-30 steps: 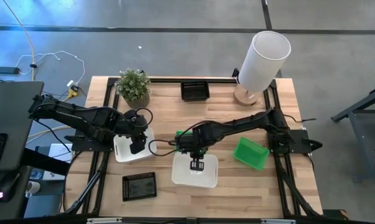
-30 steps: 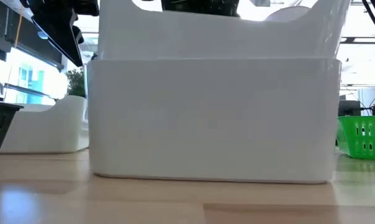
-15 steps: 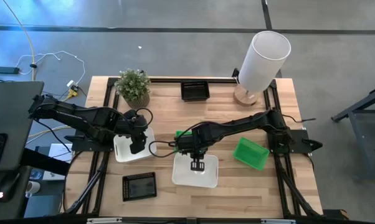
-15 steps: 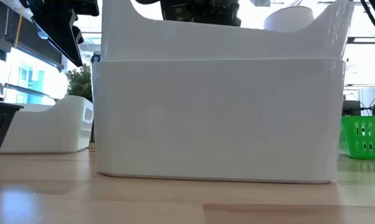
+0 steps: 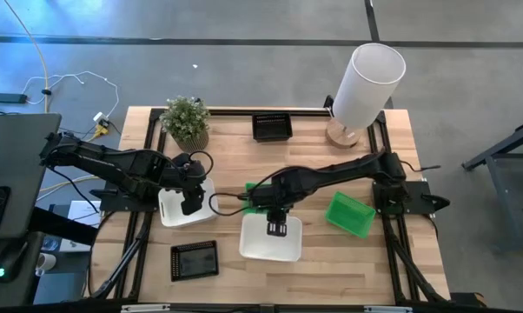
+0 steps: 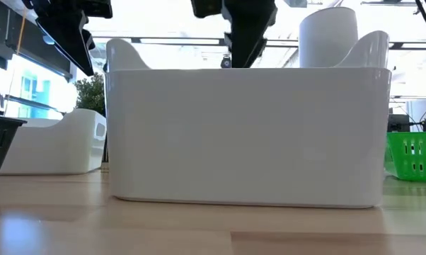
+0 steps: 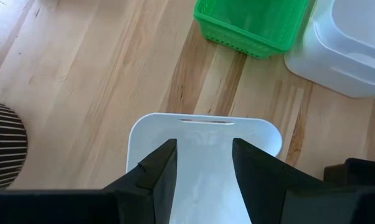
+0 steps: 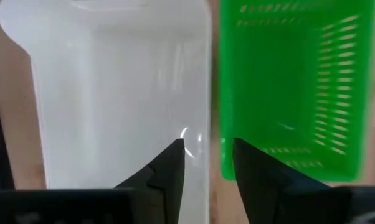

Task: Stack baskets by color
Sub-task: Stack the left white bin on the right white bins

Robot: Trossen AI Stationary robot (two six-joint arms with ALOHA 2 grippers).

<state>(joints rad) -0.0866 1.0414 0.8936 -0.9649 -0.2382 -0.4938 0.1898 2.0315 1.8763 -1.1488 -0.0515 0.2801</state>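
Observation:
Two white baskets (image 5: 270, 241) sit nested near the table's front middle; in the low view only the inner one's raised ends (image 6: 374, 48) show above the outer wall (image 6: 248, 134). My right gripper (image 5: 276, 228) hangs open just over them, fingers pointing down (image 6: 245, 39), with nothing between them (image 8: 206, 163). My left gripper (image 5: 190, 202) stands open over a single white basket (image 7: 203, 146) at the left. A green basket (image 5: 349, 215) lies to the right, and another (image 8: 293, 87) lies beside the nested pair.
One black basket (image 5: 195, 259) lies at the front left and another (image 5: 272, 128) at the far middle. A potted plant (image 5: 187, 120) stands at the far left. A tall white lamp (image 5: 366, 83) stands at the far right. Bare wood shows at the front right.
My right gripper has opened and let go of the upper white basket. That basket stood high in the lower one and has dropped down into it. The gripper has risen slightly above the pair.

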